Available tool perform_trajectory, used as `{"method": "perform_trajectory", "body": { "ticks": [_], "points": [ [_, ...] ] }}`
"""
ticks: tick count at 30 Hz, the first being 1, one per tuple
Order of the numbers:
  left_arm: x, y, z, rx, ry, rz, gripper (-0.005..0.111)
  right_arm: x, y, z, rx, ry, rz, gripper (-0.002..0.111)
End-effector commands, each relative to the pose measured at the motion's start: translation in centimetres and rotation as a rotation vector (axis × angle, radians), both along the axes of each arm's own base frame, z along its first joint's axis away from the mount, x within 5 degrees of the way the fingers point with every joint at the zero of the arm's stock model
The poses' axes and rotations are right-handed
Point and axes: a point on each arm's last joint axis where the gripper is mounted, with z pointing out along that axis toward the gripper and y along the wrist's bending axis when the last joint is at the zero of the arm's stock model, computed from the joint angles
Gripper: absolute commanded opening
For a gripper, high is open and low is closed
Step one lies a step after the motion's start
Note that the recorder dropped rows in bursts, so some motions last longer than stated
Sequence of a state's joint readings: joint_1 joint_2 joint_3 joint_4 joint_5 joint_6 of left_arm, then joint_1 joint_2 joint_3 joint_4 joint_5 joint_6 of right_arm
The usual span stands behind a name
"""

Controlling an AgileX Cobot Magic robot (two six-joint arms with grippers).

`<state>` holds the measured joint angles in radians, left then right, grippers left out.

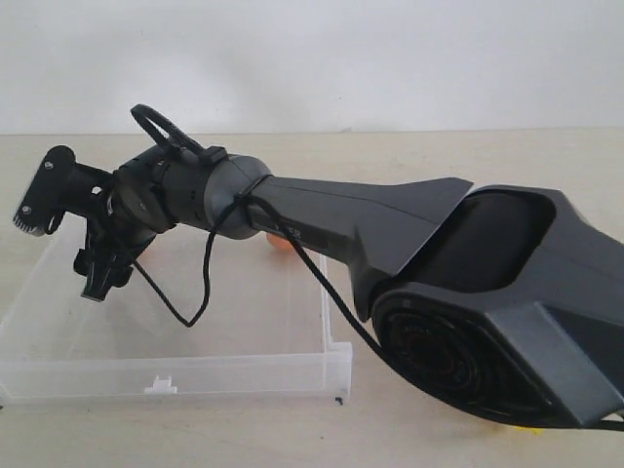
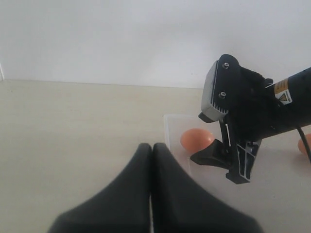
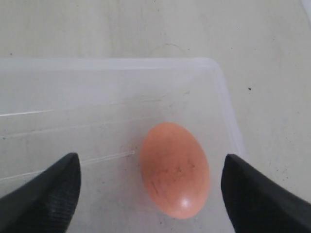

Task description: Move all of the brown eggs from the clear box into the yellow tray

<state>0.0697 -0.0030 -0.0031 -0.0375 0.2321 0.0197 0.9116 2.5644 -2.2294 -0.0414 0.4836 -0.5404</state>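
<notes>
The right tool (image 2: 218, 131) hung wide open and empty above one brown egg (image 3: 175, 170) in a corner of the clear box (image 1: 195, 375). A second egg (image 2: 305, 144) lay nearby; the box seemed otherwise emptied. The left tool (image 2: 151, 160) was closed on nothing.

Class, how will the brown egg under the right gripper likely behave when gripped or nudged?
Lying sideways on the clear box's smooth floor, the brown egg would probably roll if nudged. Its glossy, rounded shell may slip in the open right gripper, and likely cracks if squeezed hard.
</notes>
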Motion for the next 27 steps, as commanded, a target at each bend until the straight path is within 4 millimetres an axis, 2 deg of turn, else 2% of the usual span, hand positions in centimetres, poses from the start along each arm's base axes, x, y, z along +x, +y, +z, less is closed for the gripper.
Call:
{"method": "perform_trajectory", "body": {
  "ticks": [1,7,11,12,15,18,20,21,23,25,27],
  "points": [
    [0.0,0.0,-0.1,0.002,0.006,0.001,-0.004,0.4,0.0,0.2,0.033,-0.017,-0.008,0.075],
    [0.0,0.0,-0.1,0.002,0.006,0.001,-0.004,0.5,0.1,-1.0,0.027,-0.010,-0.008,0.075],
    [0.0,0.0,-0.1,0.002,0.006,0.001,-0.004,0.6,0.3,-0.8,0.059,-0.031,-0.009,0.075],
    [0.0,0.0,-0.1,0.002,0.006,0.001,-0.004,0.6,0.3,-0.7,0.062,-0.033,-0.009,0.073],
    [0.0,0.0,-0.1,0.002,0.006,0.001,-0.004,0.7,0.4,-0.8,0.066,-0.034,-0.010,0.055],
    [0.0,0.0,-0.1,0.002,0.006,0.001,-0.004,0.7,0.4,-0.7,0.084,-0.026,-0.024,0.055],
    [0.0,0.0,-0.1,0.002,0.006,0.001,-0.004,0.7,0.4,-0.8,0.105,0.008,-0.057,0.049],
    [0.0,0.0,-0.1,0.002,0.006,0.001,-0.004,0.6,0.3,-0.9,0.105,0.027,-0.071,0.038],
    [0.0,0.0,-0.1,0.002,0.006,0.001,-0.004,0.5,0.2,-1.0,0.085,0.043,-0.074,0.029],
    [0.0,0.0,-0.1,0.002,0.006,0.001,-0.004,0.4,0.2,-1.1,0.069,0.047,-0.072,0.025],
    [0.0,0.0,-0.1,0.002,0.006,0.001,-0.004,0.4,0.2,-1.2,0.065,0.046,-0.069,0.027]
  ]
}}
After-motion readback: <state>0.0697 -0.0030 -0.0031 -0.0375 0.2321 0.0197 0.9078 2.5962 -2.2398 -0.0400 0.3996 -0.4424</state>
